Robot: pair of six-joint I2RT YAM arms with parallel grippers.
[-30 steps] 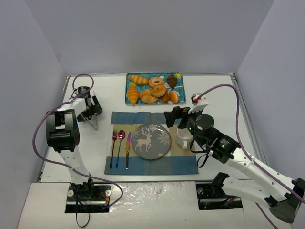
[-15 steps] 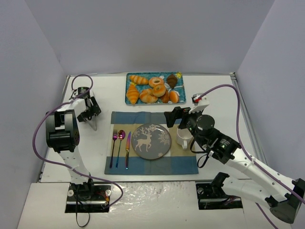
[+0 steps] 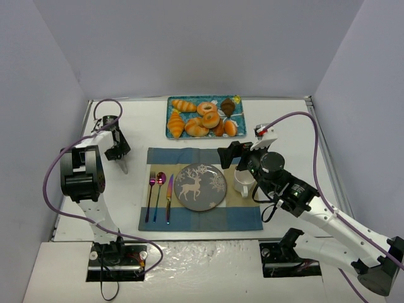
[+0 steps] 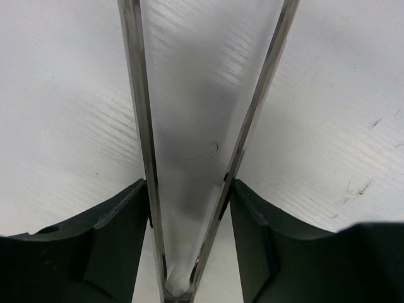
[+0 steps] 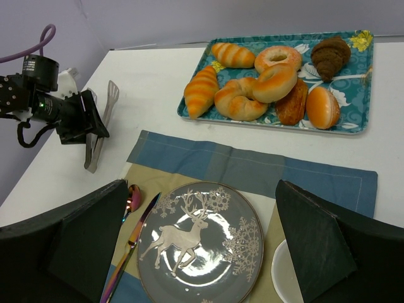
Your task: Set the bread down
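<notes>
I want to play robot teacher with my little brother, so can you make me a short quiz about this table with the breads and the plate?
1. True or false: the reindeer plate has no food on it.
2. What is the left gripper holding? A) a sponge B) metal tongs C) a bottle
3. Which piece of cutlery lies closest to the plate?

Key:
1. True. The ring bun is on the tray with the other breads.
2. B.
3. The knife.
</notes>
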